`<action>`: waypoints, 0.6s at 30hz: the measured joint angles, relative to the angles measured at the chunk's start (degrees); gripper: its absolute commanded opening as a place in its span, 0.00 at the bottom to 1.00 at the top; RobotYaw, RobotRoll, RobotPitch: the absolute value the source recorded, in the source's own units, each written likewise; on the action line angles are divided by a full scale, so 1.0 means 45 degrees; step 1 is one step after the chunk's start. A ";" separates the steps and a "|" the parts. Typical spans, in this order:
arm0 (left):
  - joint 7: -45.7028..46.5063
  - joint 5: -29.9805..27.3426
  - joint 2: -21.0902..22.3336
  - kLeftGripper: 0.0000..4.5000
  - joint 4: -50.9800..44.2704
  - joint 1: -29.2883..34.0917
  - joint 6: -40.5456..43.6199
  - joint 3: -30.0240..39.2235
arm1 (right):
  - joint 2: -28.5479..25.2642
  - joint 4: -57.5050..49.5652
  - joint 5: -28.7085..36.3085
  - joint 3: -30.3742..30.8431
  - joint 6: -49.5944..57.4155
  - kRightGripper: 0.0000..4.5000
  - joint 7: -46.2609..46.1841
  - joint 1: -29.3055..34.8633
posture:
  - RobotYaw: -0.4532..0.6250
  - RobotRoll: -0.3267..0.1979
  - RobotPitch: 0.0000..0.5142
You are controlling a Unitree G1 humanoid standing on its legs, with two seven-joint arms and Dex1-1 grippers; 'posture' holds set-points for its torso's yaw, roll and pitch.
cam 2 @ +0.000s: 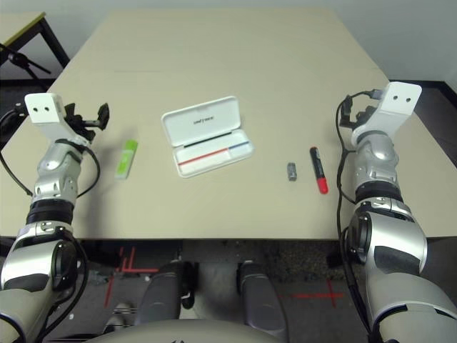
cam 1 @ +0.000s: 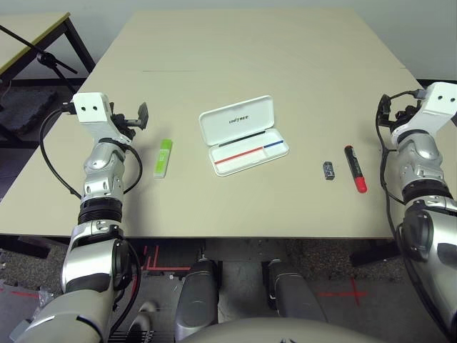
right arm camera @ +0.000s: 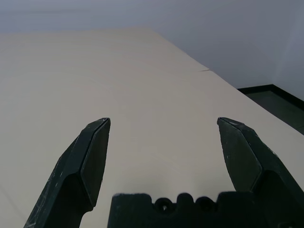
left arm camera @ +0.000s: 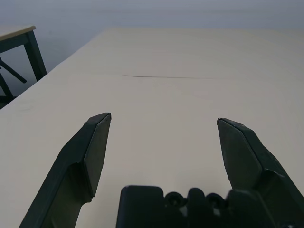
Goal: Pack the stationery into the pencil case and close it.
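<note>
The white pencil case (cam 1: 243,134) lies open at the table's middle, its lettered lid tilted back and a red-and-blue stripe on its inner tray. A lime-green highlighter (cam 1: 163,158) lies left of it. To the case's right sit a tiny dark grey block (cam 1: 328,170) and a black marker with red cap (cam 1: 355,168). My left gripper (left arm camera: 164,124) is raised at the left, behind and left of the highlighter, open and empty. My right gripper (right arm camera: 164,127) hovers at the far right, behind the marker, open with nothing between its fingers.
The beige table (cam 1: 257,57) stretches far back with a thin seam across it. A dark-framed second table (cam 1: 28,36) and a black stand stand off to the left. Floor with red tape marks shows below the front edge.
</note>
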 measured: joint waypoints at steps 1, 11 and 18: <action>0.0000 0.0001 0.0000 1.00 0.0000 0.0000 -0.0005 0.0000 | 0.0000 0.0000 0.0000 0.0000 0.0000 0.99 0.0000 0.0000 | 0.41 0.62 0.20; -0.0002 0.0015 -0.0016 1.00 0.0032 -0.0007 -0.0048 -0.0010 | -0.0001 -0.0004 0.0002 -0.0002 -0.0001 0.99 0.0033 0.0169 | 0.42 0.62 0.23; -0.0180 -0.0039 -0.0010 1.00 -0.0617 0.0363 0.0081 -0.0004 | -0.0097 -0.0009 0.0014 0.0002 0.0016 0.99 0.0649 0.0165 | 0.41 0.62 0.22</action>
